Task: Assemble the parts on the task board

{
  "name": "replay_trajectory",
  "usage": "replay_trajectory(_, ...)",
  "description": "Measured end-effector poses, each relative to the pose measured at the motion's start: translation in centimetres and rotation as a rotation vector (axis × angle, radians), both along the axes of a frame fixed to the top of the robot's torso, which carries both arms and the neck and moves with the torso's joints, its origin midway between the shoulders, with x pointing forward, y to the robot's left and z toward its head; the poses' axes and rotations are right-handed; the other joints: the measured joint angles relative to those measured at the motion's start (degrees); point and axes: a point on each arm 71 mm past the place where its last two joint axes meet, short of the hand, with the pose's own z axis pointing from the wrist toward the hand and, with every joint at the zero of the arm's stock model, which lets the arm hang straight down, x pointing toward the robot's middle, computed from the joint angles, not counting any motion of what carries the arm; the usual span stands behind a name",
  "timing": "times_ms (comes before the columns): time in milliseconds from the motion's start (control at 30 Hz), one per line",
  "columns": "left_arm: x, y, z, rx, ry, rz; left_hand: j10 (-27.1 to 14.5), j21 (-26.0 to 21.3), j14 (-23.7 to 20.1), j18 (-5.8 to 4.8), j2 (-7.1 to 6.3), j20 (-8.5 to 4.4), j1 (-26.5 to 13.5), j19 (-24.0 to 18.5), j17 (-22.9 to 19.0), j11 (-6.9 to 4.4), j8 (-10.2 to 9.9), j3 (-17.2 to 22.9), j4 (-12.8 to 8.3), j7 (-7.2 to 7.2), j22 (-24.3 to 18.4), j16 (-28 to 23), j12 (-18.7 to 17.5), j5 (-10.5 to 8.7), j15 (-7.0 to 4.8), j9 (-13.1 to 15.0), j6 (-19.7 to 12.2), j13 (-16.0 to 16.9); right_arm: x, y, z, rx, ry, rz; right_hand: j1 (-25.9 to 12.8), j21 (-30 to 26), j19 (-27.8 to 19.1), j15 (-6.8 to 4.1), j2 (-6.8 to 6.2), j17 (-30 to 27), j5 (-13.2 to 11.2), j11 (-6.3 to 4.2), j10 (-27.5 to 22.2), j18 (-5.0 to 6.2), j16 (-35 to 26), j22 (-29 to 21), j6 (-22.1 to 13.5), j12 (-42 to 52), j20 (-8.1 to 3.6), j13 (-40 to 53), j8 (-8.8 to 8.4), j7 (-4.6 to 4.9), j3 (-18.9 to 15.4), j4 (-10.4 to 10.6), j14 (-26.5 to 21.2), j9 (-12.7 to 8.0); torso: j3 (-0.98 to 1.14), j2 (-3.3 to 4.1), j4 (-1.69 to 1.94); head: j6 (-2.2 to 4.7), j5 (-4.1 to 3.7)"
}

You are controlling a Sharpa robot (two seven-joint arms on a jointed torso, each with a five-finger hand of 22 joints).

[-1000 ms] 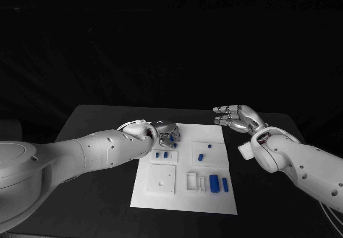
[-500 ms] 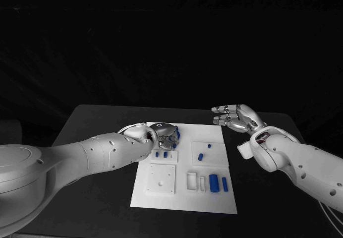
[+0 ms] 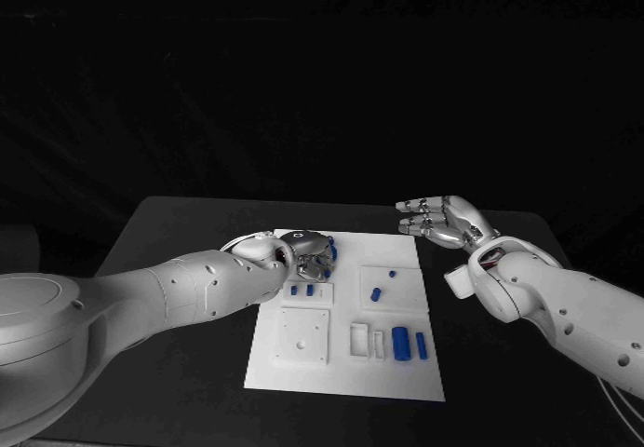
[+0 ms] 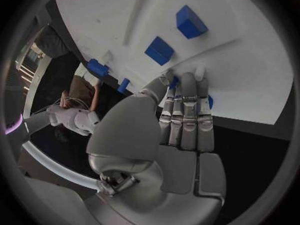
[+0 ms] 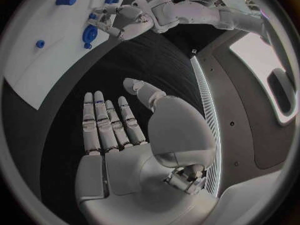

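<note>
head: high, looking down at task board (image 3: 403, 372) | wrists: close behind each hand | shared: board's far end

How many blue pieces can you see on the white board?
8: two small ones by the left hand, two at its fingers, two mid-right, two long ones at the near right. More may be hidden.

A white rectangular task board (image 3: 352, 372) is laid flat at the middle of the black worktop. Small blue parts are spread over it: two short pegs (image 3: 302, 290) toward nine o'clock, a peg and a small stud (image 3: 384, 285) toward two o'clock, and two longer cylinders (image 3: 409, 344) toward four o'clock, beside white slotted recesses.
</note>
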Motion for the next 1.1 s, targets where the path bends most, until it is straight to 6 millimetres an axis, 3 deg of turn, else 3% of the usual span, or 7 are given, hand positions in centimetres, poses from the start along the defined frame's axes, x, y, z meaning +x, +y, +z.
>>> replay_trajectory(233, 0.03, -0.04, 0.01, -0.001, 0.001, 0.002, 1.52, -1.60, 0.25, -0.01, 0.10, 0.10, -0.37, 0.61, 0.04, -0.26, 0.00, 0.16, 0.70, 0.11, 0.00, 0.78, -0.02, 0.00, 0.02, 0.00, 1.22, -0.17, 0.01, 0.07, -0.02, 0.000, 0.002, 0.003, 0.00, 0.00, -0.43, 0.09, 0.00, 0.00, 0.00, 0.07, 0.09, 0.00, 0.00, 0.00, 0.00, 0.00, 0.00, 0.00, 0.00, 0.00, 0.17, -0.16, 0.09, 0.00, 0.01, 0.02, 0.02, -0.05, 0.02)
replay_trajectory(533, 0.15, -0.11, 0.04, 0.000, 0.000, 0.007, 4.36, -1.74, 2.26, -0.01, 1.60, -0.41, -0.01, 2.50, 0.75, -0.84, 0.00, -0.08, 1.33, -0.55, -0.03, 2.64, -0.23, -0.01, -0.35, -0.01, 3.76, 0.01, 0.00, 0.22, -0.06, 0.000, 0.005, 0.008, -0.23, 0.00, -1.36, 0.12, 0.23, 0.04, 0.00, 0.07, 1.32, 0.00, 0.00, -0.01, 0.56, 0.00, -0.10, 0.06, 0.00, 0.14, 0.65, -0.29, 1.08, 0.00, 0.04, 0.07, 0.00, -0.11, -0.03)
replay_trajectory(800, 0.24, -0.06, 0.03, 0.000, 0.000, 0.014, 5.54, 3.09, 2.78, -0.32, 2.52, -0.71, 0.91, 2.78, 2.49, -1.60, -0.08, -0.39, 0.36, -0.61, -0.05, 7.62, -0.23, -0.02, -0.71, -0.03, 4.89, 0.02, -0.04, 0.27, -0.04, -0.001, 0.005, 0.013, -0.23, 0.00, -1.35, 0.12, 0.23, 0.04, 0.00, 0.07, 1.32, 0.01, 0.00, -0.01, 0.56, 0.00, -0.10, 0.06, 0.00, 0.14, 0.66, -0.30, 1.07, 0.00, 0.04, 0.07, -0.07, -0.09, -0.07)
replay_trajectory(867, 0.28, -0.02, 0.03, 0.000, -0.001, 0.017, 6.09, 4.64, 3.11, 0.40, 2.66, -0.73, 1.06, 2.75, 2.80, -1.69, -0.18, -0.39, -0.04, -0.59, 0.46, 8.78, -0.24, -0.03, -1.04, -0.01, 5.32, 0.01, -0.06, 0.32, -0.02, -0.001, 0.005, 0.015, -0.23, 0.00, -1.57, 0.12, 0.23, 0.04, -0.01, 0.07, 1.72, 0.01, 0.00, -0.06, 0.90, 0.00, -0.30, 0.06, 0.00, 0.13, 0.66, -0.30, 1.08, 0.00, 0.04, 0.06, -0.07, -0.12, -0.12)
replay_trajectory(1000, 0.32, 0.12, 0.02, 0.001, -0.002, 0.023, 7.08, 6.87, 4.12, 0.52, 2.89, -1.07, 1.28, 2.67, 3.21, -1.94, -0.28, 0.01, -0.88, -0.62, 0.00, 10.73, -0.56, -0.23, -1.43, 0.10, 5.50, -0.12, -0.10, 0.41, 0.02, -0.001, 0.005, 0.018, -0.23, 0.00, -1.58, 0.12, 0.23, 0.03, -0.01, 0.07, 1.72, -0.06, 0.00, -0.06, 0.90, 0.00, -0.28, 0.06, 0.00, 0.13, 0.66, -0.30, 1.07, 0.01, 0.04, 0.04, -0.03, -0.13, -0.19)
replay_trajectory(1100, 0.32, 0.20, 0.00, 0.000, -0.005, 0.027, 7.67, 8.78, 4.35, 0.92, 2.95, -1.48, 1.35, 2.45, 3.31, -2.15, -0.28, 0.57, -1.55, -0.62, 0.02, 11.62, -0.45, -0.24, -1.65, 0.14, 5.50, -0.14, -0.12, 0.44, 0.03, -0.001, 0.005, 0.020, -0.23, 0.00, -1.77, 0.12, 0.23, 0.03, 0.04, 0.07, 1.72, -0.88, 0.00, -0.06, 0.91, 0.00, -0.10, 0.06, 0.00, 0.13, 0.66, -0.30, 1.07, 0.00, 0.02, 0.02, 0.00, -0.10, -0.22)
